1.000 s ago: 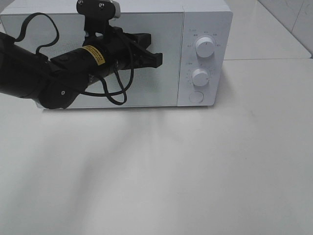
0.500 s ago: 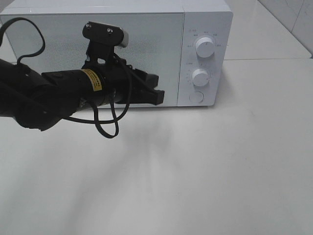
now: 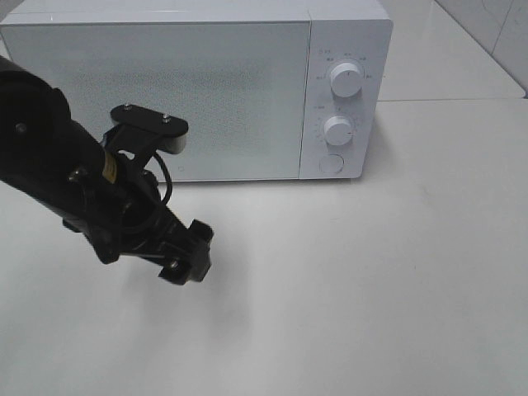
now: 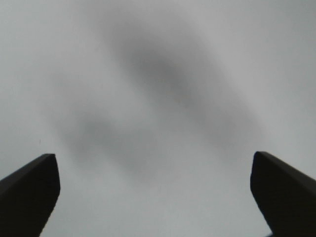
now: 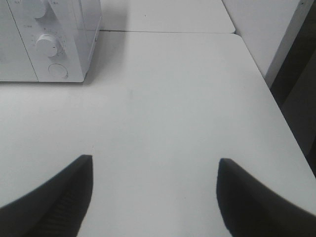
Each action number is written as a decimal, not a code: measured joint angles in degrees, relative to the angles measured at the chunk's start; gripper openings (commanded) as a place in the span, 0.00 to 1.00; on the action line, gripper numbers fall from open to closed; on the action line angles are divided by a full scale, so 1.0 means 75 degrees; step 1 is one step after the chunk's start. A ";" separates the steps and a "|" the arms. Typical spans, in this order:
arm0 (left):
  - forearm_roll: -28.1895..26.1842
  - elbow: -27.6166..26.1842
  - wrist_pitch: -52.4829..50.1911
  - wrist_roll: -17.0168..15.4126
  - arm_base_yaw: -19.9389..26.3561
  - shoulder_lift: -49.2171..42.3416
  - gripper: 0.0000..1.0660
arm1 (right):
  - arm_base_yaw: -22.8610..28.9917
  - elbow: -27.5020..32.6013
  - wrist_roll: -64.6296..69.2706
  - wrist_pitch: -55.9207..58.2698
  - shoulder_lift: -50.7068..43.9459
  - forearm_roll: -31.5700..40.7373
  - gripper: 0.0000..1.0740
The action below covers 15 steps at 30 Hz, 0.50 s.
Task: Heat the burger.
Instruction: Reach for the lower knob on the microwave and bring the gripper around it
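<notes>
The burger is out of view in every frame. A white microwave (image 3: 165,91) stands at the back of the table with its door shut; its right end with the knobs also shows in the right wrist view as the microwave (image 5: 74,29). My left gripper (image 3: 186,256) hangs in front of the door's lower left, angled down at the bare table. In the left wrist view the left gripper (image 4: 153,163) is open, with only the tabletop between its fingers. My right gripper (image 5: 155,165) is open and empty over the table, right of the microwave.
The microwave's panel carries an upper knob (image 3: 346,80), a lower knob (image 3: 337,129) and a round button (image 3: 330,163). The table's right edge (image 5: 276,113) drops off beside a dark gap. A second white surface (image 5: 168,15) lies behind.
My left arm has swung down and away from the microwave door toward the near left of the table. Its jaws are still wide open. The right gripper has not moved.
</notes>
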 measured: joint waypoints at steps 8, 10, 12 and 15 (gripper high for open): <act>-0.0023 -0.0321 0.2521 0.0306 0.0069 -0.0405 0.92 | 0.0000 0.0000 0.0000 0.0000 0.0000 0.0000 0.62; -0.0107 -0.0328 0.2834 0.0390 0.0260 -0.0558 0.92 | 0.0000 0.0000 0.0000 0.0000 0.0000 0.0000 0.62; -0.0130 -0.0328 0.2964 0.0443 0.0397 -0.0611 0.92 | 0.0000 0.0000 0.0000 0.0000 0.0000 0.0000 0.62; -0.0145 -0.0328 0.3331 0.0642 0.1062 -0.0833 0.92 | 0.0000 0.0000 0.0000 0.0000 0.0000 0.0000 0.62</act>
